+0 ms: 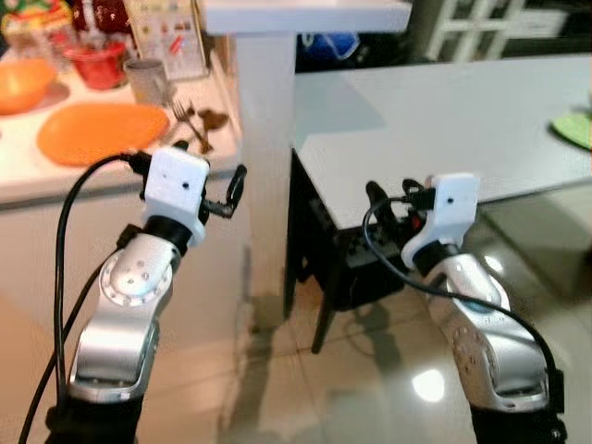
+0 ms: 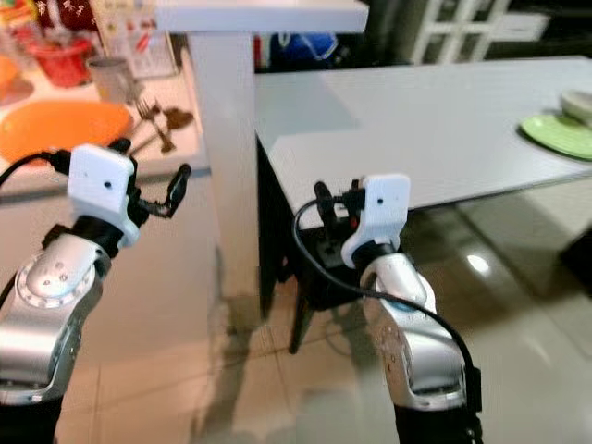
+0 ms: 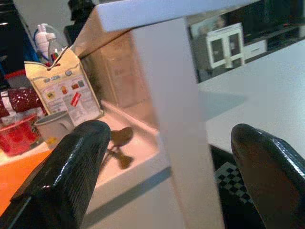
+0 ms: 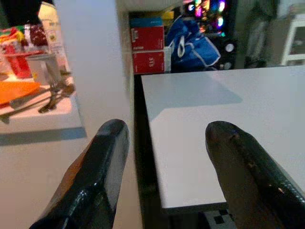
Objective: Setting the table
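An orange plate [image 1: 102, 132] lies on the counter [image 1: 37, 180] at my left, with an orange bowl [image 1: 23, 83] behind it. A grey mug [image 1: 148, 80] stands beside a fork and spoon [image 1: 190, 120] near the counter's right end. A green plate [image 1: 575, 128] rests at the far right of the white table [image 1: 444, 120]. My left gripper [image 1: 217, 190] is open and empty, held up just short of the counter's edge. My right gripper [image 1: 393, 199] is open too, holding nothing, low before the table's near corner.
A white pillar [image 1: 266, 166] stands between counter and table. A dark chair [image 1: 342, 268] sits under the table's near edge. A red container [image 1: 97, 63] and a printed pouch [image 3: 62, 86] stand at the counter's back. The floor is glossy tile [image 1: 370, 370].
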